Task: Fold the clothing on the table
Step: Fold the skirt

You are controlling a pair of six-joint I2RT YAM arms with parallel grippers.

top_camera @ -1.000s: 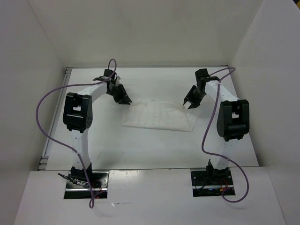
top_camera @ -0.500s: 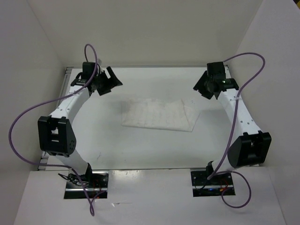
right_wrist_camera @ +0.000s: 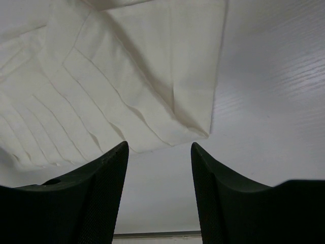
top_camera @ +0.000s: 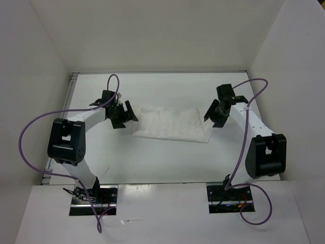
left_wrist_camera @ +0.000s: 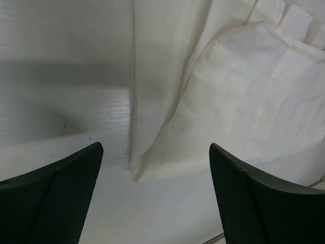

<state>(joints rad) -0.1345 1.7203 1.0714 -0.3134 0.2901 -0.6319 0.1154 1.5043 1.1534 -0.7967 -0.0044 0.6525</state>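
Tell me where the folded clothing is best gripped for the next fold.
Likely by its short ends: the clothing lies flat as a wide strip, so pinch the left corner from the left and the right corner from the right.

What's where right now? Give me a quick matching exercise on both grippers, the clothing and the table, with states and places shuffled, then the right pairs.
Things:
1. left gripper
2. right gripper
3. clothing
4. table

States and places:
A. white, lying flat between the two grippers
B. open with the narrower gap, empty, at the clothing's right edge
C. glossy white surface under everything
D. open wide, empty, at the clothing's left edge

Pairs: 1-D, 2-B, 3-A, 4-C
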